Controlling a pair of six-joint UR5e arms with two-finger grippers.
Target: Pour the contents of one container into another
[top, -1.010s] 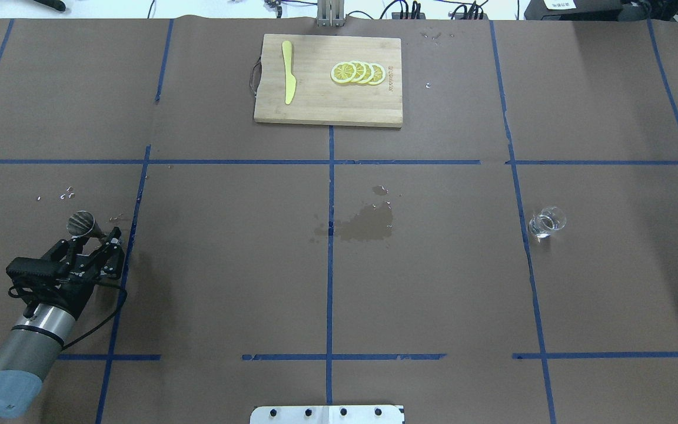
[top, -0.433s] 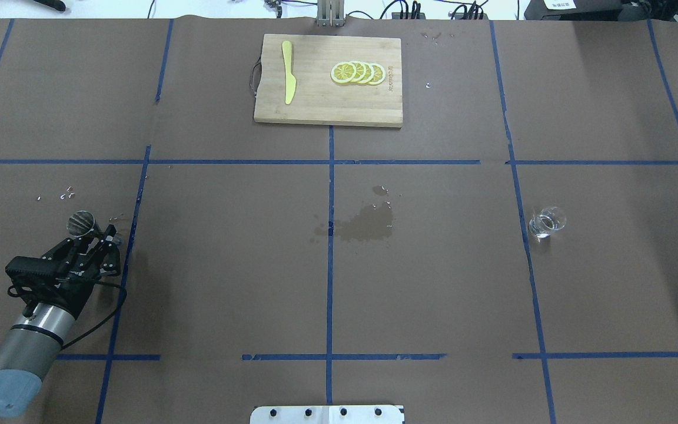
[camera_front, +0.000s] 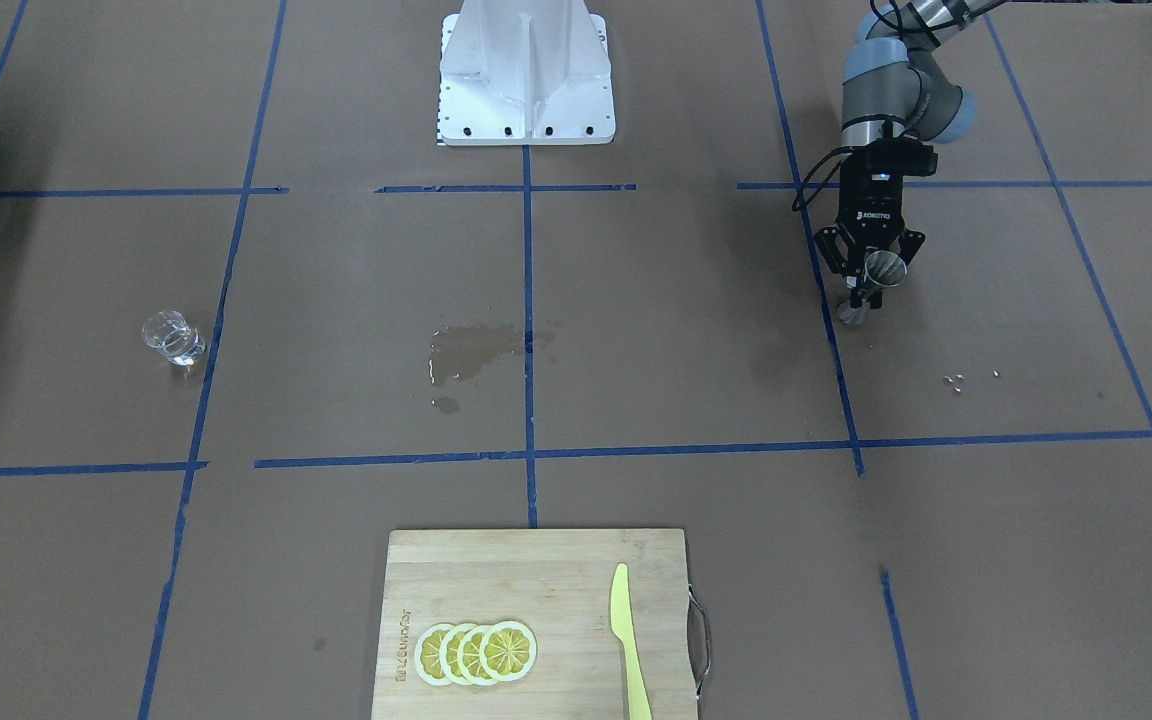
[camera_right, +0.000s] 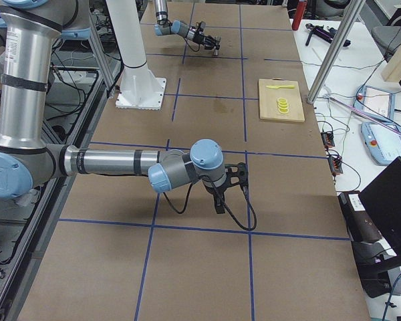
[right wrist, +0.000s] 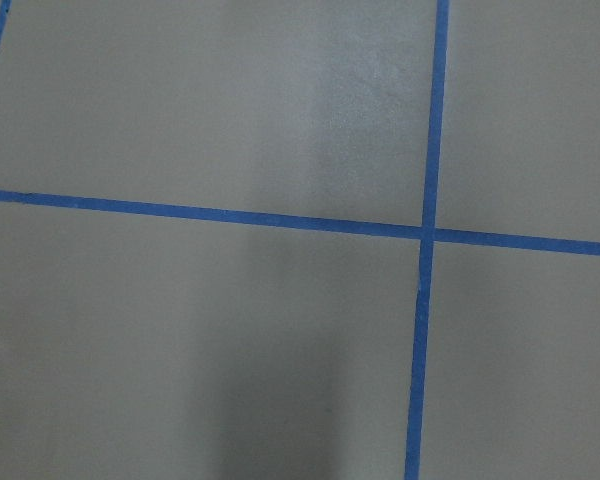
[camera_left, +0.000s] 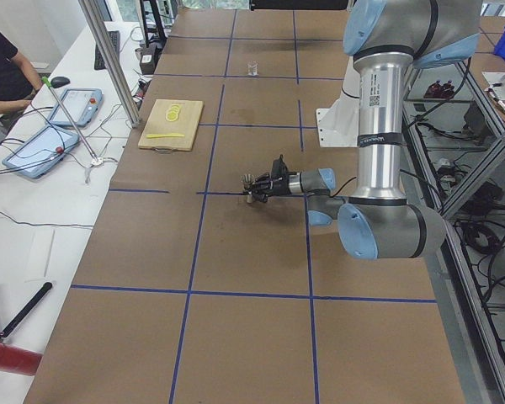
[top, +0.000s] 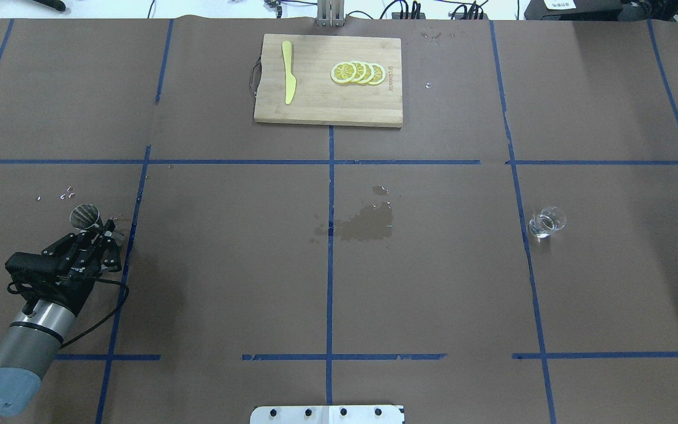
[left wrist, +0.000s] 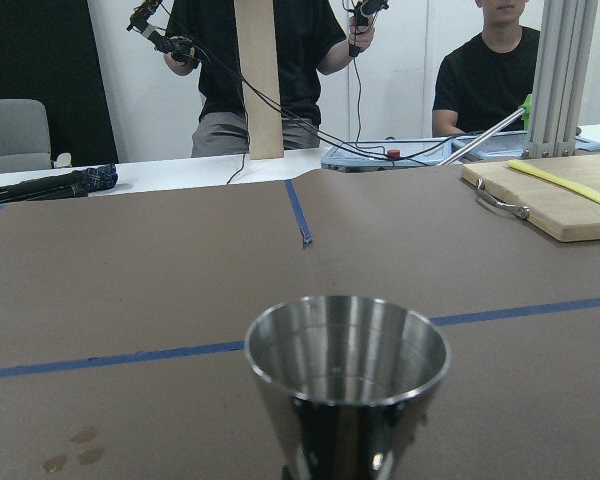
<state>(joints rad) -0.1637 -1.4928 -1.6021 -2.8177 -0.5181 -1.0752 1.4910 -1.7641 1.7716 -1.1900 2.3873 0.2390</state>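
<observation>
A steel hourglass jigger [top: 85, 216] is at the table's left, and my left gripper [top: 102, 234] is shut on its narrow waist. The front-facing view shows the jigger [camera_front: 883, 268] upright between the fingers. In the left wrist view its open cup [left wrist: 347, 370] fills the lower middle and looks empty. The small clear glass cup [top: 547, 222] stands alone far to the right, also visible in the front-facing view [camera_front: 173, 338]. My right gripper [camera_right: 240, 175] shows only in the exterior right view, low over the table, and it is open.
A wooden cutting board [top: 327, 112] with lemon slices [top: 358, 72] and a yellow knife [top: 288, 72] lies at the far middle. A wet stain [top: 365, 227] marks the centre. Droplets [top: 67, 192] sit beyond the jigger. The robot's base [camera_front: 526, 75] is at the near edge.
The left gripper's fingers have drawn together onto the jigger's waist. The jigger's top has shifted slightly up in the overhead view. The glass has not moved.
</observation>
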